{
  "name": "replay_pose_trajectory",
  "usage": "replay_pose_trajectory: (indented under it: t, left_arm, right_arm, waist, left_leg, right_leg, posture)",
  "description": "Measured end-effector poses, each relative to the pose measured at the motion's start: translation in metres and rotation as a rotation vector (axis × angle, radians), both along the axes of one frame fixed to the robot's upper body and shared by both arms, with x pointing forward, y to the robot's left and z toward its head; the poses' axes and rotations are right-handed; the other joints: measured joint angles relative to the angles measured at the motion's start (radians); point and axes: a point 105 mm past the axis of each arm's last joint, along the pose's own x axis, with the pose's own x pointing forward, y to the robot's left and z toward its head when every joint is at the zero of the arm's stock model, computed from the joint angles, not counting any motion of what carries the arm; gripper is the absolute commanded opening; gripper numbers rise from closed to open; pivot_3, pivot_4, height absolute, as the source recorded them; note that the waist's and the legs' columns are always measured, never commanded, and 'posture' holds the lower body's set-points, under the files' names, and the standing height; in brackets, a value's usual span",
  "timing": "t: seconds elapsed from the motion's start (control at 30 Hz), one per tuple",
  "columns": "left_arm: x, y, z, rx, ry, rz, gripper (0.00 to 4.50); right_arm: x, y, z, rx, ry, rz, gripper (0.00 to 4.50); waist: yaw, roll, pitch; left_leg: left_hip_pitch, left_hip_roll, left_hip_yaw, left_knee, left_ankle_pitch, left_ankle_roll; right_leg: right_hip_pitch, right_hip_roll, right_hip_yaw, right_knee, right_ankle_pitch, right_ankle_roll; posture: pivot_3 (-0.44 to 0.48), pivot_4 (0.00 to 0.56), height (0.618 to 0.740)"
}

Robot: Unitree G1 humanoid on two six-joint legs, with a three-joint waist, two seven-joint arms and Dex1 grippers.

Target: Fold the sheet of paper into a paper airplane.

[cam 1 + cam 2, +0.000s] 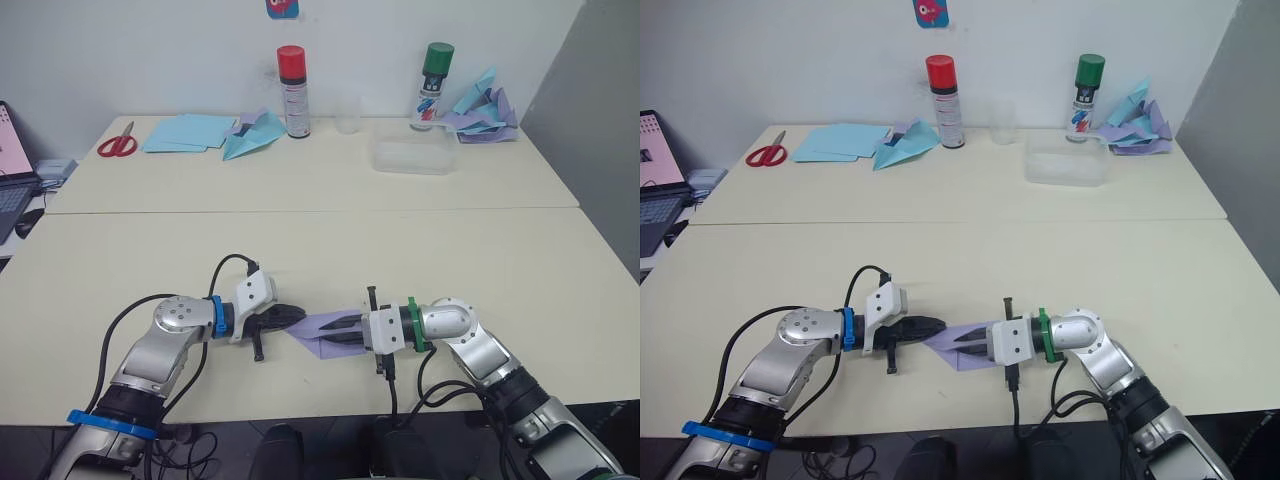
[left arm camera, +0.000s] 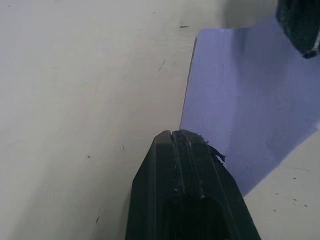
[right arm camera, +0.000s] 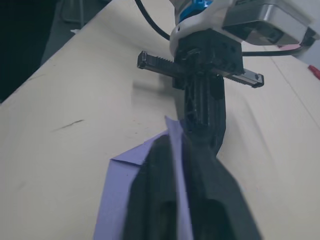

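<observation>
lavender paper airplane [image 1: 322, 335] on table [image 1: 300, 240], left gripper [image 1: 292, 318] and right gripper [image 1: 335, 336] meeting at it

No wording, brand or number can be read; the red-capped spray can [image 1: 946, 103] and the green-capped spray can [image 1: 1086, 98] carry printed labels too small to make out; the laptop screen [image 1: 658, 150] is illegible.

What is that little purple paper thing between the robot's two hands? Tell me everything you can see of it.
The lavender folded paper is thin, matte and creased into a pointed, angular shape, lying low on the cream table near its front edge. The right gripper is closing on it, a flap standing up between its black fingers. The left gripper, fingers shut together, meets the paper's opposite end. How far the folding has got is unclear.
</observation>
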Motion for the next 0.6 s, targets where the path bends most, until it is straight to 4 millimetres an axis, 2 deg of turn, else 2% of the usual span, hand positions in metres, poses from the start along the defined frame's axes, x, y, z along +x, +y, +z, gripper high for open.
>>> replay_pose_trajectory:
  t: [0.17, 0.37, 0.6]
  left_arm:
    - [0.000, 0.001, 0.000, 0.003, -0.008, -0.008, 0.00]
    - [0.002, 0.001, 0.000, 0.016, -0.018, -0.029, 0.00]
    - [0.003, 0.002, 0.000, 0.029, -0.024, -0.040, 0.00]
  right_arm:
    - [0.003, 0.003, 0.007, 0.051, 0.118, -0.043, 0.04]
    - [0.028, 0.007, 0.015, 0.125, 0.223, -0.219, 0.04]
    - [0.041, 0.003, 0.002, 0.065, 0.221, -0.302, 0.04]
  waist:
    - [0.000, 0.000, 0.000]
    - [0.000, 0.000, 0.000]
    - [-0.001, 0.000, 0.000]
  left_leg:
    - [0.000, 0.000, 0.000, 0.000, 0.000, 0.000]
    - [0.001, 0.000, 0.000, 0.000, 0.000, 0.000]
    - [0.001, 0.000, 0.000, -0.001, 0.000, 0.000]
  right_leg:
    - [0.000, 0.000, 0.000, 0.000, 0.000, 0.000]
    - [0.000, 0.000, 0.000, 0.000, 0.000, 0.000]
    - [0.000, 0.000, 0.000, 0.000, 0.000, 0.000]
  posture:
    - [0.000, 0.150, 0.740]
    - [0.000, 0.150, 0.740]
    - [0.000, 0.150, 0.740]
